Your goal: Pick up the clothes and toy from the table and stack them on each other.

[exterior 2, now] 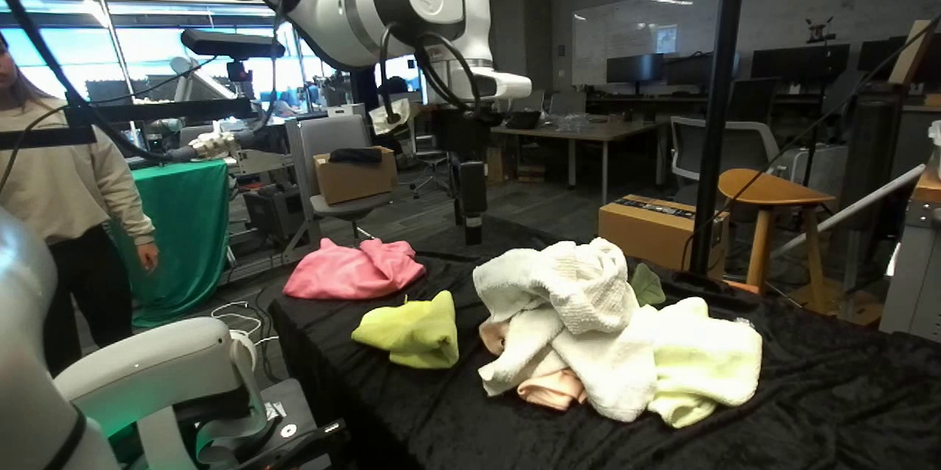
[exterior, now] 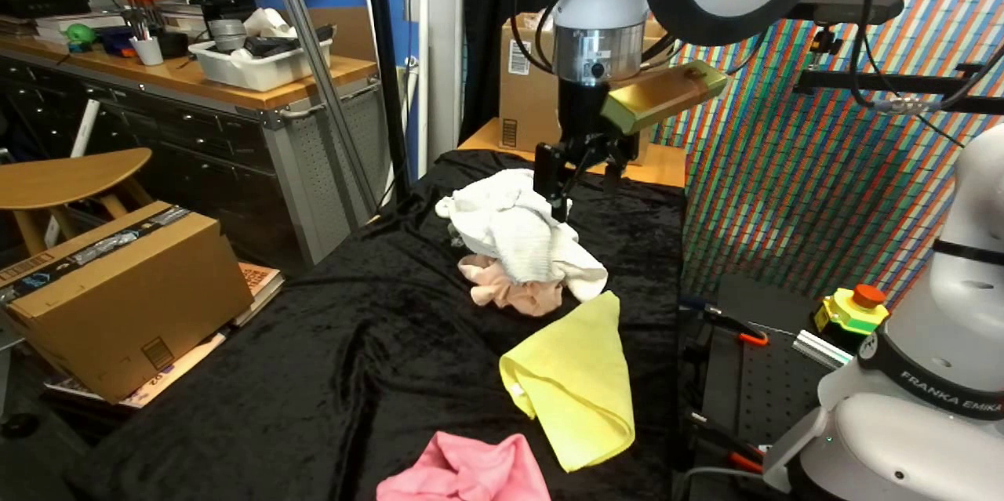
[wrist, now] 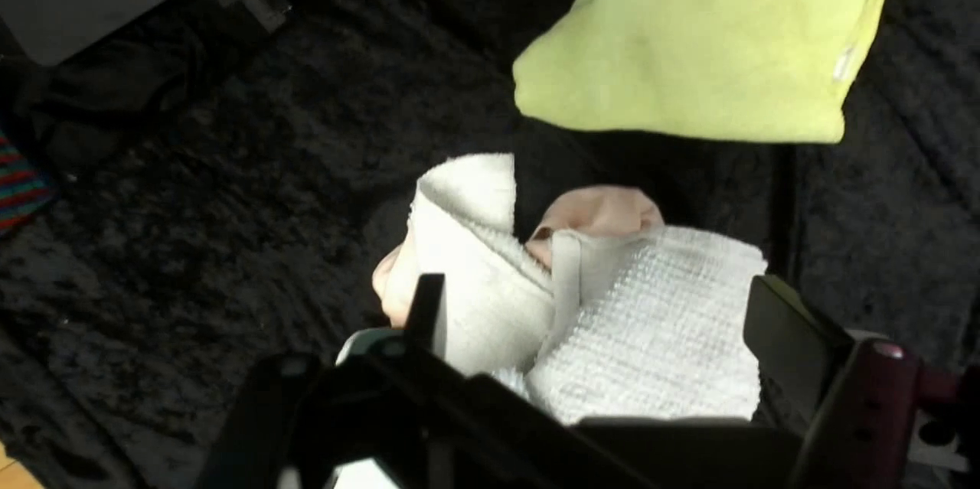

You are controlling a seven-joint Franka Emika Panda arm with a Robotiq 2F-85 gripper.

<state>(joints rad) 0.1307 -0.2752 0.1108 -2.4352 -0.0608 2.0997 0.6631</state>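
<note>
On the black-fabric table (exterior: pixel 329 383), crumpled white cloth (exterior: pixel 522 238) lies heaped over a peach cloth (exterior 2: pixel 553 389). A pale yellow-green cloth (exterior 2: pixel 717 363) forms one end of that heap in an exterior view. Apart from it lie a yellow cloth (exterior: pixel 588 375) and, farther along, a pink cloth (exterior: pixel 471 473). My gripper (exterior: pixel 587 195) points down with its fingers spread wide. In the wrist view, white cloth shows below and between the gripper's fingertips (wrist: pixel 597 298), not clamped. The toy is hidden or out of view.
A dark green piece (exterior 2: pixel 648 285) pokes out behind the heap. A cardboard box (exterior: pixel 518 85) stands beyond the table's far end. A black pole (exterior 2: pixel 717 109) rises beside the table. An emergency-stop button (exterior: pixel 868 297) sits near the arm's base. A person (exterior 2: pixel 66 212) stands off to the side.
</note>
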